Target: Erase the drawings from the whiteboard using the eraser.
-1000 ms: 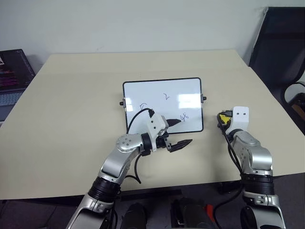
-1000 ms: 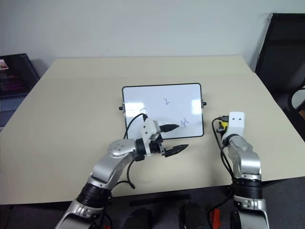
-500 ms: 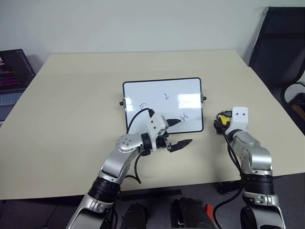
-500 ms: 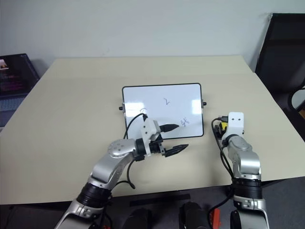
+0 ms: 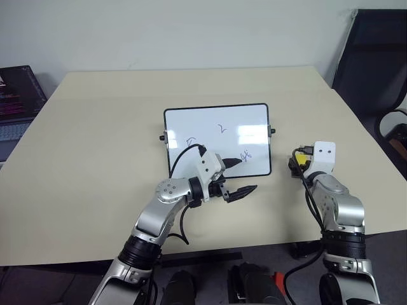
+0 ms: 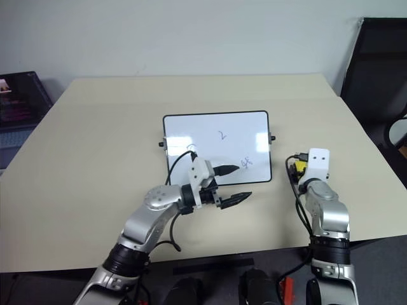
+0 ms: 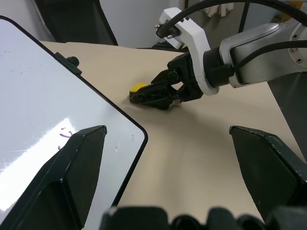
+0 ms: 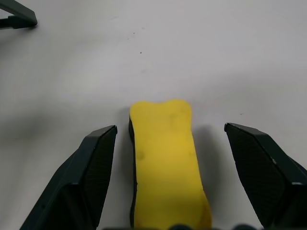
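Eraser (image 8: 165, 160) lies flat on the table (image 5: 95, 127), yellow side up, just right of the whiteboard's near right corner. Right gripper (image 8: 168, 158) straddles it: fingers spread, one on each side, a gap on both sides, not clamping. Whiteboard (image 5: 216, 121) sits mid-table, long side across. Drawings (image 5: 221, 129) on it: one at center, one toward the left, one at the near right corner. Left gripper (image 5: 238, 176) hovers level over the board's near edge, pointing right, fingers released, nothing between them. Laptop (image 5: 16, 105) off the table's left, dark chair (image 5: 372, 63) at far right.
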Robot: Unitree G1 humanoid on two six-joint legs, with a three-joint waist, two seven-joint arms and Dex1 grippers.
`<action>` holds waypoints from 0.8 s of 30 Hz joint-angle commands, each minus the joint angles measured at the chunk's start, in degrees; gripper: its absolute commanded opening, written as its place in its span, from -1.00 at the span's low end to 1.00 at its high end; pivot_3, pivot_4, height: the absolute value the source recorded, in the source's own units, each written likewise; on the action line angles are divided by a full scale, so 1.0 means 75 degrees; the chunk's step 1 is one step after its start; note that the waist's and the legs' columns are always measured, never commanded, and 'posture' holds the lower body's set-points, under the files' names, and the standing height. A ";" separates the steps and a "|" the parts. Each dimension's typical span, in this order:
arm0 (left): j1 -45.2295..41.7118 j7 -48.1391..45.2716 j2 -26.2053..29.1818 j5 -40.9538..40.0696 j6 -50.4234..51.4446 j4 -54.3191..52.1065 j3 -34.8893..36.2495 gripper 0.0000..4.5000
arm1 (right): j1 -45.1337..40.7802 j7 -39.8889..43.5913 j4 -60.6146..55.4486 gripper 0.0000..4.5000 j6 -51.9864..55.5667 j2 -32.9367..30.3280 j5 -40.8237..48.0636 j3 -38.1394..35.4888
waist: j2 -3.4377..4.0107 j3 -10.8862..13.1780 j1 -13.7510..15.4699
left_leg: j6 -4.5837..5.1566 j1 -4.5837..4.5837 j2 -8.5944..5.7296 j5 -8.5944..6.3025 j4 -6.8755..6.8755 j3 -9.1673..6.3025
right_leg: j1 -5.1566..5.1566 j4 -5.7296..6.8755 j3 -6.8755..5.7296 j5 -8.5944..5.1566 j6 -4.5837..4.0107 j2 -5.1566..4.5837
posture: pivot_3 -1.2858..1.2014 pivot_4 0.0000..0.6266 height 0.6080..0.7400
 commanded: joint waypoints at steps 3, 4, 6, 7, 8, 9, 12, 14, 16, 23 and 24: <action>-0.0110 0.0077 -0.0066 0.0010 -0.0166 -0.0201 0.0058 1.00 | -0.0181 -0.0116 -0.0084 0.56 -0.0097 0.0057 0.0136 -0.0159 | 0.0000 0.0000 0.0001 | 0.0000 0.0001 0.0000 0.0000 0.0000 0.0000 | 0.0000 0.0000 0.0000 0.0000 0.0000 0.0000 | 0.03 -0.52 1.00; -0.0111 0.0083 -0.0072 0.0007 -0.0166 -0.0201 0.0061 1.00 | -0.0175 -0.0120 -0.0084 0.47 -0.0097 0.0051 0.0145 -0.0156 | 0.0000 0.0000 0.0001 | 0.0000 0.0000 -0.0001 0.0000 0.0000 0.0001 | 0.0000 -0.0001 0.0001 0.0000 0.0000 0.0000 | 0.03 -0.52 1.00; -0.0112 0.0085 -0.0072 0.0013 -0.0172 -0.0195 0.0057 1.00 | -0.0169 -0.0137 -0.0086 0.16 -0.0105 0.0051 0.0186 -0.0165 | 0.0000 0.0000 0.0001 | 0.0000 0.0000 0.0000 0.0000 0.0000 0.0000 | 0.0000 -0.0001 0.0001 0.0000 0.0000 0.0000 | 0.03 -0.52 1.00; -0.0126 0.0088 -0.0075 0.0006 -0.0164 -0.0187 0.0060 1.00 | -0.0178 -0.0138 -0.0075 0.00 -0.0115 0.0042 0.0201 -0.0166 | 0.0000 0.0000 0.0001 | 0.0000 0.0000 0.0000 0.0000 0.0000 0.0000 | 0.0000 -0.0001 0.0001 0.0000 0.0000 0.0000 | 0.03 -0.52 1.00; -0.0136 0.0092 -0.0071 0.0012 -0.0166 -0.0179 0.0058 1.00 | -0.0185 -0.0148 -0.0069 -0.16 -0.0117 0.0040 0.0209 -0.0172 | 0.0000 0.0000 0.0001 | 0.0000 0.0000 0.0000 0.0000 0.0000 0.0000 | 0.0000 -0.0001 0.0000 0.0000 0.0000 0.0000 | 0.03 -0.52 1.00; -0.0142 0.0103 -0.0073 0.0013 -0.0165 -0.0175 0.0055 1.00 | -0.0187 -0.0147 -0.0066 -0.30 -0.0128 0.0034 0.0210 -0.0170 | 0.0000 0.0000 0.0001 | 0.0000 0.0000 0.0000 0.0000 0.0000 0.0000 | 0.0000 -0.0001 0.0000 0.0000 0.0000 0.0000 | 0.03 -0.52 1.00; -0.0147 0.0125 -0.0069 0.0007 -0.0162 -0.0169 0.0046 1.00 | -0.0203 -0.0151 -0.0050 -0.50 -0.0138 0.0041 0.0209 -0.0163 | 0.0000 0.0000 0.0001 | 0.0000 0.0000 0.0000 0.0000 0.0000 0.0000 | 0.0000 -0.0001 0.0001 0.0000 0.0000 0.0000 | 0.03 -0.52 1.00; -0.0133 0.0128 -0.0059 0.0003 -0.0161 -0.0178 0.0040 1.00 | -0.0212 -0.0165 -0.0048 -0.50 -0.0143 0.0055 0.0207 -0.0148 | 0.0000 0.0000 0.0001 | 0.0000 0.0001 0.0000 0.0000 0.0000 0.0000 | 0.0000 -0.0001 0.0000 0.0000 0.0000 0.0000 | 0.03 -0.52 1.00; -0.0131 0.0132 -0.0060 0.0005 -0.0161 -0.0177 0.0035 1.00 | -0.0216 -0.0174 -0.0050 -0.50 -0.0143 0.0058 0.0211 -0.0133 | 0.0000 0.0000 0.0001 | 0.0000 0.0001 0.0000 0.0000 0.0000 0.0000 | 0.0000 -0.0001 0.0000 0.0000 0.0000 0.0000 | 0.03 -0.52 1.00; -0.0127 0.0545 -0.0113 0.0290 -0.0304 -0.0060 0.0111 1.00 | -0.0045 -0.0062 -0.0409 -0.50 -0.0386 -0.0048 0.0085 0.0105 | 0.0000 0.0000 -0.0001 | 0.0000 0.0000 0.0000 0.0000 0.0000 0.0000 | 0.0000 -0.0001 0.0001 0.0000 0.0000 0.0000 | 0.03 -0.52 1.00; -0.0111 0.0620 -0.0144 0.0332 -0.0333 -0.0048 0.0104 1.00 | -0.0010 -0.0033 -0.0474 -0.50 -0.0491 -0.0055 0.0076 0.0146 | 0.0000 0.0000 0.0000 | 0.0000 0.0000 0.0000 0.0000 0.0000 0.0000 | 0.0000 -0.0001 0.0001 0.0000 0.0000 0.0000 | 0.03 -0.52 1.00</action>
